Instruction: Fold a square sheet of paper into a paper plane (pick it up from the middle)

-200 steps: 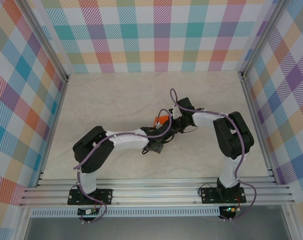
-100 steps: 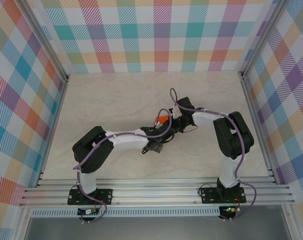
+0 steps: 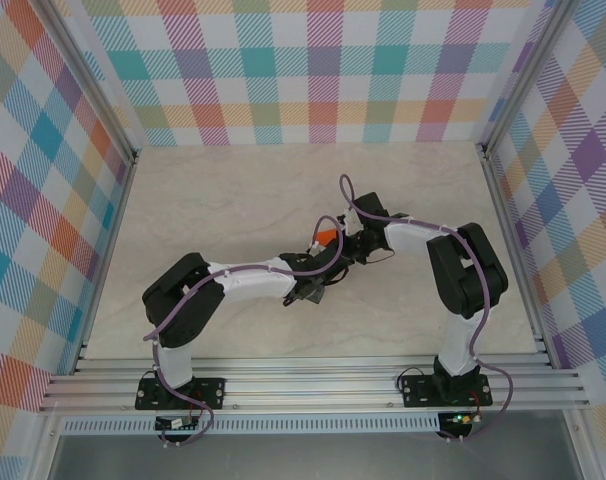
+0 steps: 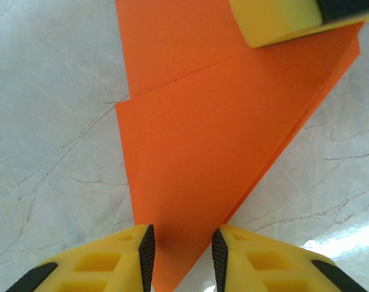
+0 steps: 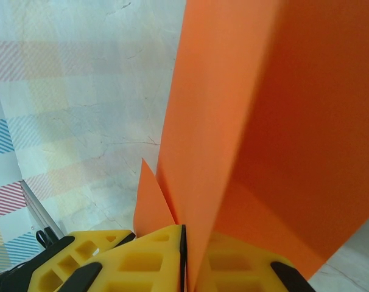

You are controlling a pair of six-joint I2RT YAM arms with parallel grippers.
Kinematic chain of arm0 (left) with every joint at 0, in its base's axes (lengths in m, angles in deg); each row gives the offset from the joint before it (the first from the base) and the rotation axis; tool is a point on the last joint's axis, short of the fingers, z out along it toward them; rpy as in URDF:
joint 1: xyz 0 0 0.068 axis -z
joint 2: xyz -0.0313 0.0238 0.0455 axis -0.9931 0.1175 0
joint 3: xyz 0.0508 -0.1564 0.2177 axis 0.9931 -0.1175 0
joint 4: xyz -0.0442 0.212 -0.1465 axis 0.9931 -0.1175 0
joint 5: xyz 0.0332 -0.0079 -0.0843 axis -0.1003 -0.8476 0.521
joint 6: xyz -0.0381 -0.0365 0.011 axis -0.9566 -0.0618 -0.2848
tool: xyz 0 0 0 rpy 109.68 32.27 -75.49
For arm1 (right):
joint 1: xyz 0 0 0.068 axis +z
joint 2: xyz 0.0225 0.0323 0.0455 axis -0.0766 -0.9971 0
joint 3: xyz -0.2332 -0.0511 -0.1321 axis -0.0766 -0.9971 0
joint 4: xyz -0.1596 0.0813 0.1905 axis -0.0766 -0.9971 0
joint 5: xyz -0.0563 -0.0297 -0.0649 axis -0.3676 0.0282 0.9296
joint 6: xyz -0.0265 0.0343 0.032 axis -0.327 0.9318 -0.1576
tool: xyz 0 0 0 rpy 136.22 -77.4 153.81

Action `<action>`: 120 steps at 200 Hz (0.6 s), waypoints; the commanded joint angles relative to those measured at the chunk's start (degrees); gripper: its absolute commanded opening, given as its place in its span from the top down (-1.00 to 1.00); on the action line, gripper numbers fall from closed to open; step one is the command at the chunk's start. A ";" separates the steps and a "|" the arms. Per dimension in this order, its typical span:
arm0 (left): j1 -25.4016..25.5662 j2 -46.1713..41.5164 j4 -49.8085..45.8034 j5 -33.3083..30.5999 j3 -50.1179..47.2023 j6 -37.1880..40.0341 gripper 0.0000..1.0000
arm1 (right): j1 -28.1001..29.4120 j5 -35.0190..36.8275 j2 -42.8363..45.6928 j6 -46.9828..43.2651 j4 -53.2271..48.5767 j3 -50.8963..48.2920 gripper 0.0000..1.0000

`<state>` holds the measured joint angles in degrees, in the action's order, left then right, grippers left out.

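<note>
The square sheet of paper is bright orange and folded into a pointed, layered shape with a crease across it. It sits at the table's middle, where both arms meet. My right gripper is shut on the paper, which rises as upright flaps from between its yellow fingers. In the left wrist view the paper tapers down to a tip. That tip lies between the spread pads of my left gripper, which is open. A right finger presses the paper's far corner.
The surface is a pale marbled tabletop with aluminium rails along the near edge and sides. Checked fabric walls enclose it. The arms' purple cables loop above the meeting point.
The left arm has shifted slightly and covers a little more of the paper from above. The right gripper keeps its grip in the same place.
</note>
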<state>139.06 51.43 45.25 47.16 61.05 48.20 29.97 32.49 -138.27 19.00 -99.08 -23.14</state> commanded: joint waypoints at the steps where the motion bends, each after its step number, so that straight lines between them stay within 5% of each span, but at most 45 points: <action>1: 0.44 0.11 -0.51 -2.02 0.30 0.19 0.38 | 0.39 -1.08 -0.83 -0.49 -1.00 1.54 0.79; 62: 0.22 -0.36 0.00 -2.22 0.01 0.14 0.40 | 0.38 -0.84 -1.23 -1.07 -1.72 1.80 0.79; 120: -0.61 -0.63 0.19 -1.17 -0.71 0.25 0.62 | 0.43 -0.88 -1.88 -1.42 -1.69 1.51 0.79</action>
<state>138.95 51.43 45.45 46.83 61.05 48.38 30.02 32.51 -138.99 18.57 -99.17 -22.90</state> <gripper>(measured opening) 0.196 0.105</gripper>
